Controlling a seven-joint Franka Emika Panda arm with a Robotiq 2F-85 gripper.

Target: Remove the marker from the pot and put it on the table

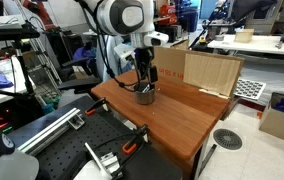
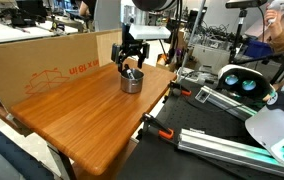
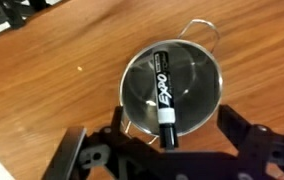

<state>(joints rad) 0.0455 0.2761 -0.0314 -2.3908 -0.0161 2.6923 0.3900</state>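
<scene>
Gripper nearest, at 6 o'clock in wrist view: jaws spread wide, empty, poised over the pot. Reddish-brown wooden table beneath, with the silver pot at centre and its wire handle at 1 o'clock. Black Expo marker lies inside the pot, running 12 to 6 o'clock, lower end at the rim.

Both exterior views look down obliquely from opposite tabletop corners; the wrist view looks straight down, close above the pot.
</scene>
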